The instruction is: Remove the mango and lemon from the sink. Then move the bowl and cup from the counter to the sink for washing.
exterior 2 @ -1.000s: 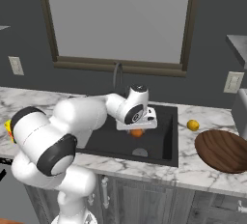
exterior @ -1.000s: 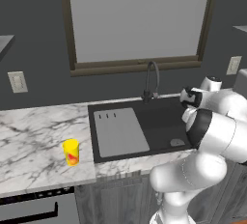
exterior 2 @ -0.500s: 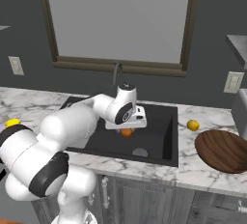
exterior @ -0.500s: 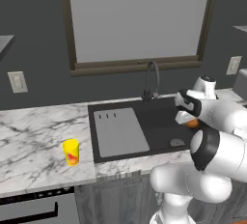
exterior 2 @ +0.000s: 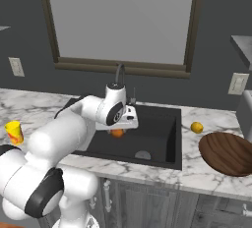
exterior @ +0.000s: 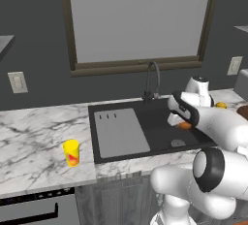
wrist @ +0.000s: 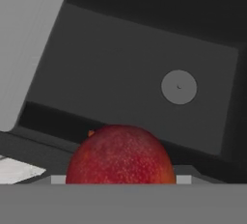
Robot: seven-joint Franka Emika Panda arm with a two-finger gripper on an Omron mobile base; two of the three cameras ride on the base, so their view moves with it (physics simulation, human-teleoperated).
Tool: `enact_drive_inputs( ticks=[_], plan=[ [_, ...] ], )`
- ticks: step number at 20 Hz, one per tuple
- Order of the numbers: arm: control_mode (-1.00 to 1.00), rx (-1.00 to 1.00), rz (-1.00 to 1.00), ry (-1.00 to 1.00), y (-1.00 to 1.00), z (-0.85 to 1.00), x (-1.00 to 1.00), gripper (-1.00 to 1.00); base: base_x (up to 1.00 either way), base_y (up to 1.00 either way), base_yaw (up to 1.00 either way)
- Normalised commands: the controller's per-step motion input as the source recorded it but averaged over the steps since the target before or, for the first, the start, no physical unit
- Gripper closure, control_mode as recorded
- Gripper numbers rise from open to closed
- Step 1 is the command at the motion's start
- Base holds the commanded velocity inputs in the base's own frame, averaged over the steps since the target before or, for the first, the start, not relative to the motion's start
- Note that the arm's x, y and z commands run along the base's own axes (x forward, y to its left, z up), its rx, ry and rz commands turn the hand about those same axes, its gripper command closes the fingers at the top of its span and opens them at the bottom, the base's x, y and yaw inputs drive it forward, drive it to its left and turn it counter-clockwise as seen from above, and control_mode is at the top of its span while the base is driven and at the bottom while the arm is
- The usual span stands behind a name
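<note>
fingers of the gripper hold the mango above the black sink, lemon on the counter.

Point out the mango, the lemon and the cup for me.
mango (wrist: 120, 155), hand view, on its speckled red front.
lemon (exterior 2: 197, 127), right base view, on the middle of its yellow skin.
cup (exterior: 71, 152), left base view, on its yellow side above the red-orange mark.
</note>
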Motion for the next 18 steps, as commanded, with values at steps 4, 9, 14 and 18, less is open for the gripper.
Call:
enact_drive_inputs(
  ticks=[4, 9, 14, 18],
  plan=[
    [-1.0, 0.0, 0.0, 0.0, 0.39, 0.08, -0.06, 1.0, 0.0, 0.0, 0.0],
    [-1.0, 0.0, 0.0, 0.0, 0.41, 0.07, -0.04, 1.0, 0.0, 0.0, 0.0],
    [-1.0, 0.0, 0.01, 0.0, 0.42, 0.04, 0.0, 1.0, 0.0, 0.0, 0.0],
    [-1.0, 0.0, 0.02, 0.0, 0.42, 0.04, 0.0, 1.0, 0.0, 0.0, 0.0]
  ],
)
